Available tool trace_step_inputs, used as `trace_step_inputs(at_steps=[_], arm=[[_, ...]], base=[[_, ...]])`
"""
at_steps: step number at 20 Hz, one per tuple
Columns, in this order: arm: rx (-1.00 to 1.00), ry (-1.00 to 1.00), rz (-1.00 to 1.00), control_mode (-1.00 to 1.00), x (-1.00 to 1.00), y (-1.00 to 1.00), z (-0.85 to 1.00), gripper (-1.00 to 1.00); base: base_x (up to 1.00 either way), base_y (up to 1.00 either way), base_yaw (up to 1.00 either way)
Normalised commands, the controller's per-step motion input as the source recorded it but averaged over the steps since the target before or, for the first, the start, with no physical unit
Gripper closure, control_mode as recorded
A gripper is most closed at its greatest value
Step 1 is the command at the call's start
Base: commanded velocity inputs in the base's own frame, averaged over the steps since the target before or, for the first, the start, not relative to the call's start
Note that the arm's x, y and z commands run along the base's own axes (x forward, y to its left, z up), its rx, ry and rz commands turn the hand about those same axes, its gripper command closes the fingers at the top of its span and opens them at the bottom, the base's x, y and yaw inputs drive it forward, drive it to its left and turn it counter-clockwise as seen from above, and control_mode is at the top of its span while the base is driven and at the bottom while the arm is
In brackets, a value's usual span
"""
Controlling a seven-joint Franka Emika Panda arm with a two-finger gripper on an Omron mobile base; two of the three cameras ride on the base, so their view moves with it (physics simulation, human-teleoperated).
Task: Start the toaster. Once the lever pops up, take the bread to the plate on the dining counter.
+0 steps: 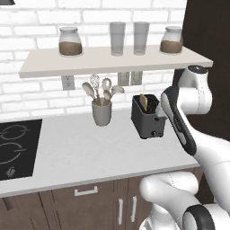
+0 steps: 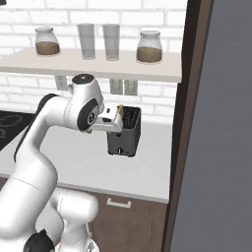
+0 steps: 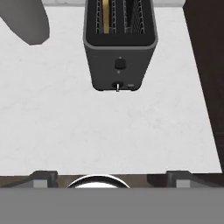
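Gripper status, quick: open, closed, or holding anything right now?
Gripper: open, fingertips spread wide, holding nothing, aimed at the toaster front with bread in its slot.

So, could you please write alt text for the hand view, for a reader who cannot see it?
A black toaster stands on a white worktop, seen from above and in front, with a bread slice in its left slot. The gripper fingertips sit apart at the bottom edge, short of the toaster.

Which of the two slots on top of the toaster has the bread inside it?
The slot on the utensil cup's side of the toaster: the bread stands in it, while the other slot shows only its wire grid.
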Motion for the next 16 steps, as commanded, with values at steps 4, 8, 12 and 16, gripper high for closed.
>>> trace_step_inputs(at_steps=[4, 8, 12, 16], arm=[[0.0, -0.08, -0.02, -1.0, 0.04, -0.05, -0.01, -1.0], [0.0, -0.01, -0.02, -1.0, 0.35, 0.07, -0.06, -1.0], [0.0, 0.0, -0.01, -1.0, 0.41, 0.1, -0.05, -1.0], [0.0, 0.0, 0.0, -1.0, 0.29, -0.05, -0.03, -1.0]], base=[[0.0, 0.0, 0.0], [0.0, 0.0, 0.0], [0.0, 0.0, 0.0], [0.0, 0.0, 0.0]])
